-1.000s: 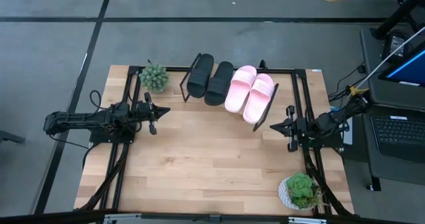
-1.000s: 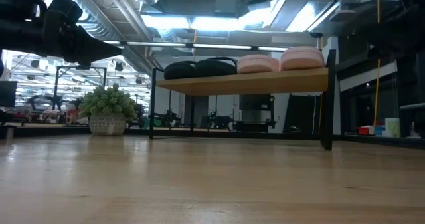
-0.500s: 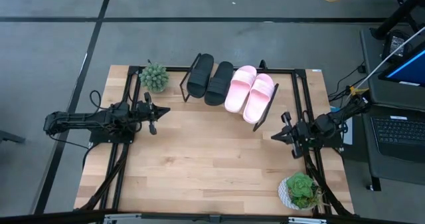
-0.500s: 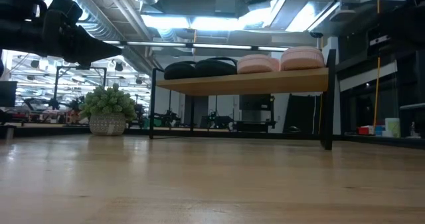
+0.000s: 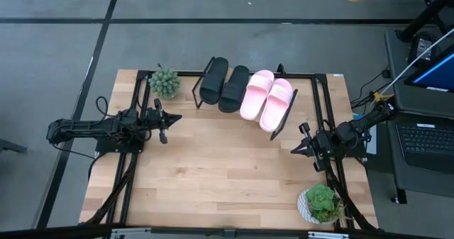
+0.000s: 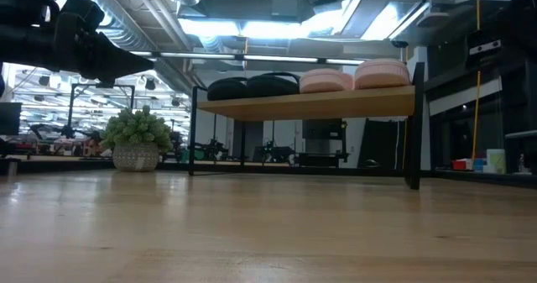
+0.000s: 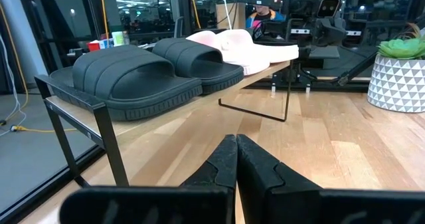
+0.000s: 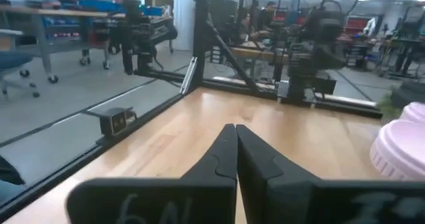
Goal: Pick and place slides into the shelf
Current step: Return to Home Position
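In the low view, the shelf (image 6: 306, 104) board hides the slides (image 6: 325, 81) but for their strap tops, and the left arm (image 6: 71, 39) is cut by the upper corner. In the right wrist view, one pink slide (image 8: 402, 144) runs off the edge. In the left wrist view, the black slides (image 7: 133, 74) half hide the pink pair (image 7: 255, 48), and the plant pot (image 7: 398, 78) is cut off.

We log our right gripper (image 5: 296, 148), shifted farther from the pink slides (image 5: 267, 101), nearer the potted plant (image 5: 320, 202)
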